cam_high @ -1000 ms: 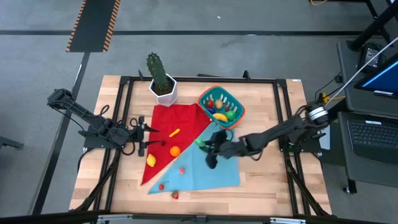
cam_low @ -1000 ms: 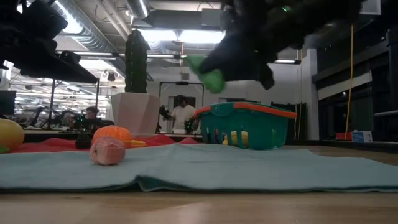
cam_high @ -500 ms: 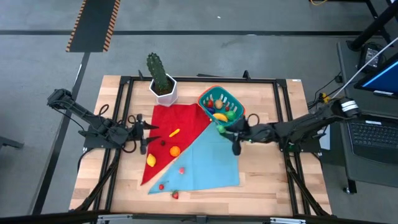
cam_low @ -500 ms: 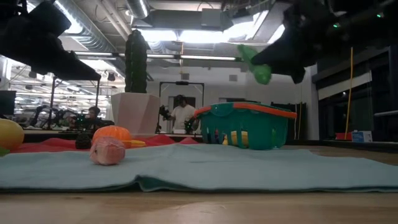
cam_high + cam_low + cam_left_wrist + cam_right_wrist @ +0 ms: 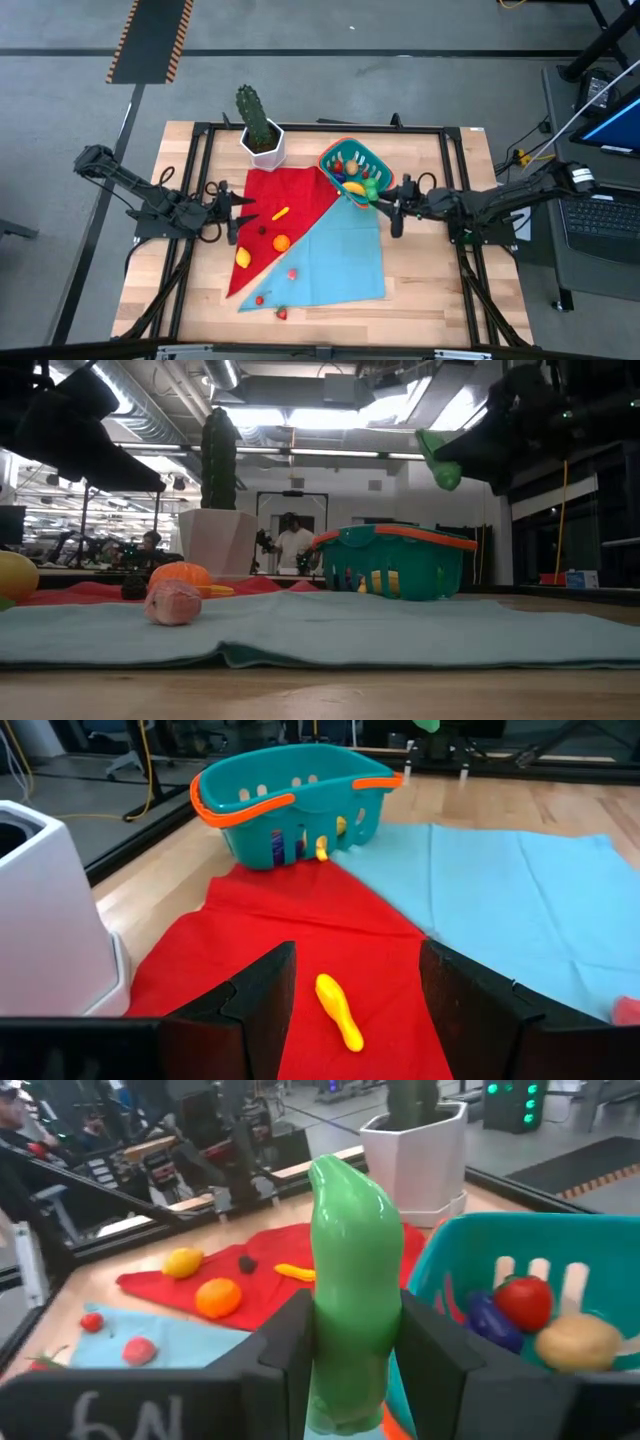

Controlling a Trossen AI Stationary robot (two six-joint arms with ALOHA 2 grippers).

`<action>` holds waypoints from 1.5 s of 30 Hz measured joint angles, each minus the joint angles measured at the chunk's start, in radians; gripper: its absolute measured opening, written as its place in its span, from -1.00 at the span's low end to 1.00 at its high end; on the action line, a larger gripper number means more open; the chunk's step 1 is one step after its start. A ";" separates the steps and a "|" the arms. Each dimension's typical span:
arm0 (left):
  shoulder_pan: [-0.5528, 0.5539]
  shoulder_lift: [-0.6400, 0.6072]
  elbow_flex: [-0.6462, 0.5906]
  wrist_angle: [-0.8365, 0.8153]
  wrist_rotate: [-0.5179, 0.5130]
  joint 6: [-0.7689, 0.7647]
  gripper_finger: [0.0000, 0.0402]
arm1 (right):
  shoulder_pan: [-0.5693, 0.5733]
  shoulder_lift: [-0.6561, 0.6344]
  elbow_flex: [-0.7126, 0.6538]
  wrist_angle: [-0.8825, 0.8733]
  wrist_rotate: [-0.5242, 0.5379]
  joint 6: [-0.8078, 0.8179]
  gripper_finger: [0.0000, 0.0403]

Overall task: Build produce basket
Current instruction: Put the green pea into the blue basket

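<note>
Basket (image 5: 355, 168) holds tomato (image 5: 521, 1297), eggplant (image 5: 491, 1322) and a potato (image 5: 575, 1339).

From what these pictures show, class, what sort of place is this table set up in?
Probably a robotics lab or workshop: ceiling ducts and strip lights run overhead, a laptop sits on a stand beside the wooden table, and a person stands among equipment behind.

This is a robotics lab or industrial workshop. A light wooden surface (image 5: 430, 280) framed in black metal rails stands on grey concrete floor, with yellow-black hazard tape (image 5: 150, 40) at upper left. In the low view, exposed ceiling ducts (image 5: 150, 405), strip lights and seated people (image 5: 293, 545) fill the background.
</note>
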 joint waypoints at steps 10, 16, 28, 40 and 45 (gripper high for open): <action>0.035 0.000 0.000 0.000 0.000 0.003 0.02 | -0.082 -0.001 0.000 -0.039 0.188 -0.009 -0.41; 0.046 0.000 0.000 -0.001 0.000 0.003 0.02 | -0.121 -0.001 0.011 -0.051 0.211 -0.015 -0.41; 0.046 0.000 0.000 -0.001 0.000 0.004 0.02 | -0.245 0.006 0.230 -0.434 0.139 -0.023 -0.41; 0.046 0.000 0.000 -0.012 0.000 0.013 0.02 | -0.338 0.128 0.348 -0.573 -0.108 -0.187 -0.41; 0.046 0.000 0.000 -0.012 0.000 0.027 0.02 | -0.349 0.220 0.475 -0.764 -0.196 -0.238 -0.41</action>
